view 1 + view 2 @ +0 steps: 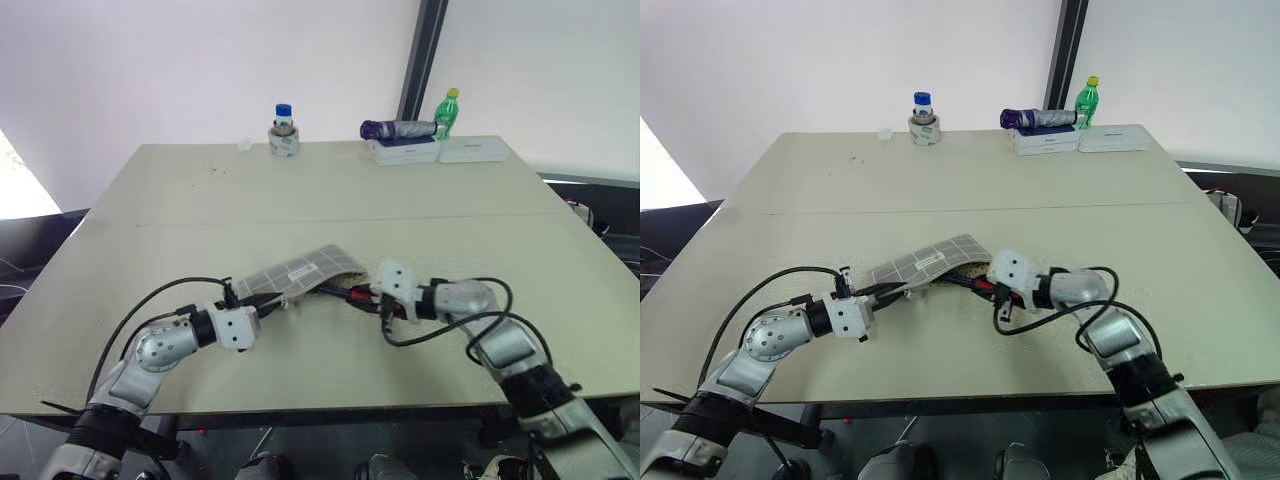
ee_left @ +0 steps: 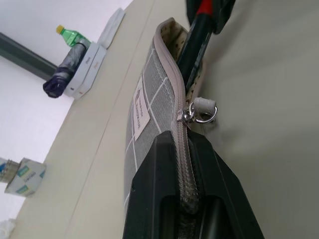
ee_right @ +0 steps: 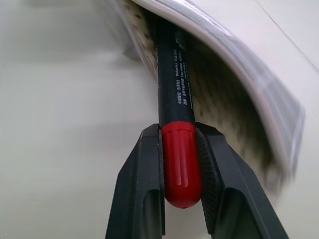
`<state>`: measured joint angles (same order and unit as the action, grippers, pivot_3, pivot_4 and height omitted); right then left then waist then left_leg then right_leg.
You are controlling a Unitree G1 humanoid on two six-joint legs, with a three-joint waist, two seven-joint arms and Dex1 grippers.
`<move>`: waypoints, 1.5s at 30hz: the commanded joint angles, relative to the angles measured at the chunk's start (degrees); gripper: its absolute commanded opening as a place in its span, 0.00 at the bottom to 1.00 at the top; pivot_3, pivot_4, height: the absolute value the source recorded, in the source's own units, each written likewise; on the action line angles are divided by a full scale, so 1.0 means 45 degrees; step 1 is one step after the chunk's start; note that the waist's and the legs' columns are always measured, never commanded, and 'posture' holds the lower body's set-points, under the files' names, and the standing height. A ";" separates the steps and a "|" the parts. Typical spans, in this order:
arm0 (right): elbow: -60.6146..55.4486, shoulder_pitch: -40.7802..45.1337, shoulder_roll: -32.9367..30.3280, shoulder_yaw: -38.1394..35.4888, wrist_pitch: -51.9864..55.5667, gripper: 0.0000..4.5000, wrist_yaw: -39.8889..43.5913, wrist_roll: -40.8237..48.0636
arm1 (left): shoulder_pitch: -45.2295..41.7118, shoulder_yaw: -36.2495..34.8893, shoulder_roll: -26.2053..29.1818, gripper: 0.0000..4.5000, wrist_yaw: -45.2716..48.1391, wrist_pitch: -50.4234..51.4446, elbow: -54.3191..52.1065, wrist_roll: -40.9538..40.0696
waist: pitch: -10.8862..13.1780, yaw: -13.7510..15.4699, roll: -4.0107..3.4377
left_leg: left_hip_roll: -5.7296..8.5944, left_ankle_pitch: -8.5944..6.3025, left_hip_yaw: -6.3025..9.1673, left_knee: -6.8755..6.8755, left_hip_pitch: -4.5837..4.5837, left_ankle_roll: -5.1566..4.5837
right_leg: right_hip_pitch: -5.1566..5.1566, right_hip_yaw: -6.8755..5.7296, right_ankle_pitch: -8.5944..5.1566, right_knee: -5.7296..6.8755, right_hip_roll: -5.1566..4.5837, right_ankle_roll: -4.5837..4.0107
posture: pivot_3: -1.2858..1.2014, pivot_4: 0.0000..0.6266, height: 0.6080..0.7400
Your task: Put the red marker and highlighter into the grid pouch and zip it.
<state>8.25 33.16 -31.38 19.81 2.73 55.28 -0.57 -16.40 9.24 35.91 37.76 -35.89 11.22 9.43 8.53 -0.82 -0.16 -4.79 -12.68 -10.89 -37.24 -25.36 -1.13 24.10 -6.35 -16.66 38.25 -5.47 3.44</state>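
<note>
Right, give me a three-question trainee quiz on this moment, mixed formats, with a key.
1. True or false: the right gripper is clamped on the red cap end of the red marker.
2. What does the left gripper hold?
A. a corner of the table
B. the zipper edge of the grid pouch
C. the green bottle
3. Fill in: the marker's black barrel is pointed into the pouch's ____ mouth.

Key:
1. True.
2. B. The left gripper pinches the pouch along its zipper, near the zipper pull.
3. Open. The barrel is already partly inside.
</note>
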 commanded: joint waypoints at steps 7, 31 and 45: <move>0.3460 0.2027 0.1217 0.1000 -0.4159 0.08 -0.0193 -0.1802 | -0.0194 0.0019 0.0281 0.00 0.0287 -0.0288 -0.0595 -0.0269 | 0.0001 0.0001 -0.0001 | 0.0003 0.0030 -0.0023 -0.0002 -0.0001 0.0050 | 0.0003 0.0002 0.0000 0.0002 0.0005 0.0002 | 0.52 0.24 1.00; -0.5209 -0.3442 0.1763 -0.2582 0.8162 0.84 -0.1643 0.5744 | -0.0799 0.0393 -0.0703 0.00 0.0092 0.1025 -0.0396 -0.0151 | -0.0004 -0.0015 0.0008 | -0.0005 -0.0019 0.0025 -0.0009 -0.0002 -0.0031 | -0.0008 -0.0003 0.0001 0.0008 -0.0007 -0.0001 | 0.52 0.24 1.00; -0.1566 -0.1658 0.4524 -0.1912 0.6888 0.84 -0.2996 0.4786 | -0.1282 0.0789 -0.0648 0.00 0.0132 0.1103 -0.0707 0.0495 | -0.0004 0.0006 0.0009 | 0.0001 -0.0014 0.0017 -0.0011 -0.0005 -0.0024 | -0.0004 -0.0002 0.0002 0.0014 0.0006 -0.0001 | 0.52 0.24 1.00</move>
<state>1.38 24.74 -11.69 12.04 35.46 41.63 20.86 -21.19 12.76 33.01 38.62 -30.72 10.35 11.77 8.51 -0.79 -0.12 -4.79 -12.73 -10.81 -37.28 -25.38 -1.22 24.09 -6.36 -16.66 38.32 -5.45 3.43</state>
